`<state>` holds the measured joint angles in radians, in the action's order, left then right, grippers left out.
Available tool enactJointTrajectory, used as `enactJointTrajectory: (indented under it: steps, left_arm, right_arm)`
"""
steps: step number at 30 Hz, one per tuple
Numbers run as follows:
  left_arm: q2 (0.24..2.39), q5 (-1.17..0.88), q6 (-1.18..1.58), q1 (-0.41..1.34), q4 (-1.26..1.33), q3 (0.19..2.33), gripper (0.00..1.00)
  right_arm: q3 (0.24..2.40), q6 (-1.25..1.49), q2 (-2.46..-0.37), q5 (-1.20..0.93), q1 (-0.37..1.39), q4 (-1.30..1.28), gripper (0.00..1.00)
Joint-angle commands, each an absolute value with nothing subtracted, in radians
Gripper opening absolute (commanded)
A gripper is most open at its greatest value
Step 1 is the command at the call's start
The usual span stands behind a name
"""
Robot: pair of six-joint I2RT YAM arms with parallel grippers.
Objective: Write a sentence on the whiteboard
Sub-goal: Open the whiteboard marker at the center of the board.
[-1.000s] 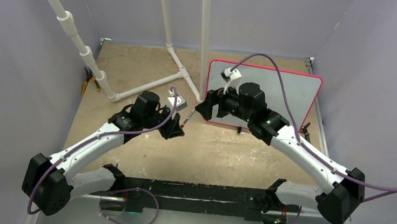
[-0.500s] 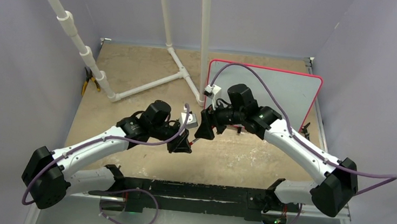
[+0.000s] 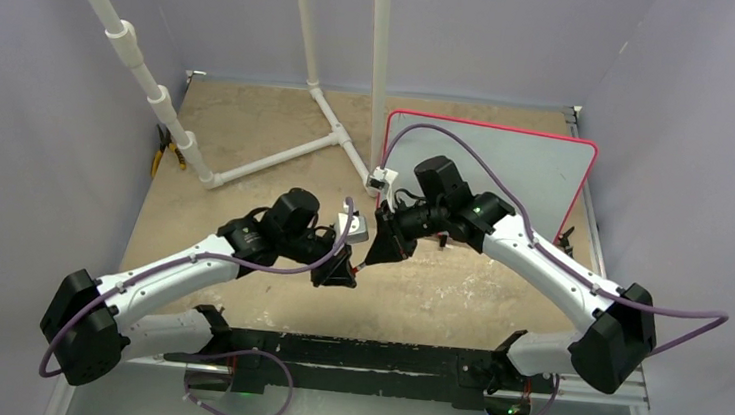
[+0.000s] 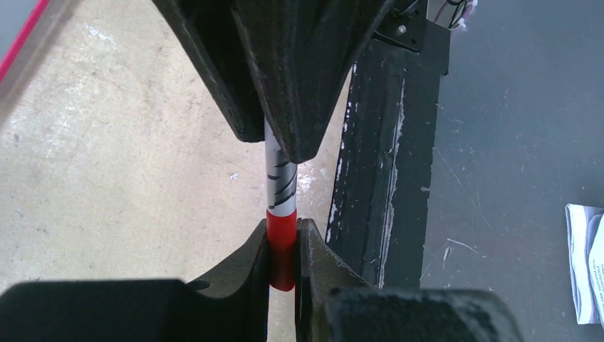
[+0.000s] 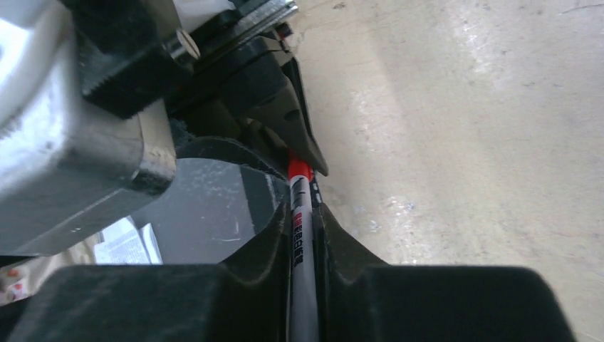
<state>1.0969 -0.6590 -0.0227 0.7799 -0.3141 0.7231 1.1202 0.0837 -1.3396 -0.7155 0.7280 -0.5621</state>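
The whiteboard (image 3: 537,172), white with a thin red frame, lies at the back right of the table; the sentence is out of view on its bare visible face. Over the table's middle both grippers meet on one marker. My left gripper (image 3: 346,266) (image 4: 283,231) is shut on the marker's red cap (image 4: 281,246). My right gripper (image 3: 378,249) (image 5: 303,214) is shut on the white printed barrel (image 5: 302,239) (image 4: 279,178), facing the left one tip to tip. The marker is held above the tan tabletop.
A white pipe frame (image 3: 324,139) with an upright pipe (image 3: 378,68) stands at the back left of the board. Yellow-handled pliers (image 3: 161,156) lie at the left wall. The black base rail (image 3: 361,353) runs along the near edge. Purple walls enclose the table.
The right arm moved nearer and turned its gripper, and its jaws closed on the marker's barrel. The left arm shifted slightly right and nearer, still holding the cap.
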Motion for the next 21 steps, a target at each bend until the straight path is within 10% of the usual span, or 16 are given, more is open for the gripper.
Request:
enactJointTrajectory:
  steps: [1,21]
  left_arm:
    - [1.088,-0.679,-0.046,0.789,-0.295,0.726,0.00]
    - [0.966,-0.471,-0.104,0.804,-0.262,0.673,0.00]
  right_arm:
    - [1.169,0.066,-1.329,-0.799,0.727,-0.549,0.07]
    - [1.340,0.064,-1.217,-0.595,0.721,-0.757,0.00]
